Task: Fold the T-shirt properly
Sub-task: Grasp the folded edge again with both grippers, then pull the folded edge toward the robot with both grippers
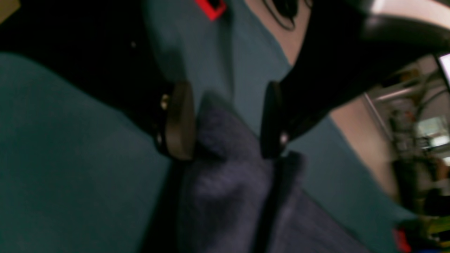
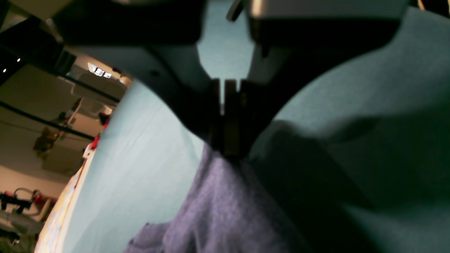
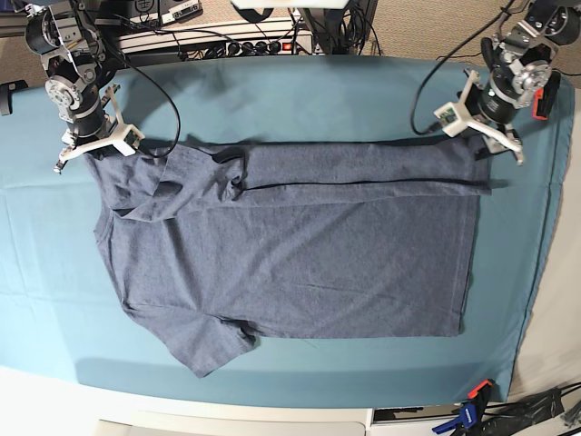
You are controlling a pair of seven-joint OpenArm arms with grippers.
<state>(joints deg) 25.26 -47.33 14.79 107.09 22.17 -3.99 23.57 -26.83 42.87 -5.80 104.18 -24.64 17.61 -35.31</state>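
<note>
T-shirt [image 3: 300, 254]: lies flat on the teal cloth [image 3: 300, 100] that covers the desk, plain side up, neck end toward the base view's left, hem toward its right. The far long edge is folded over toward the middle in a narrow band; a sleeve sticks out at the near left.
Right arm: at the far left corner of the base view, reaching down so that its wrist stands over the shirt's far shoulder corner.
Right hand [image 2: 226, 140]: jaws pressed together, pinching the blue-grey fabric, which hangs away from the fingertips in the right wrist view.
Left arm: at the far right corner of the base view, angled down toward the shirt's far hem corner.
Left hand [image 1: 226, 121]: jaws part open, one pad [image 1: 180, 121] on each side of a raised fold of the shirt. Neither pad presses the fabric; the blur hides whether either touches it.
Clamp [image 3: 467, 404]: blue and red, on the near desk edge at right.
</note>
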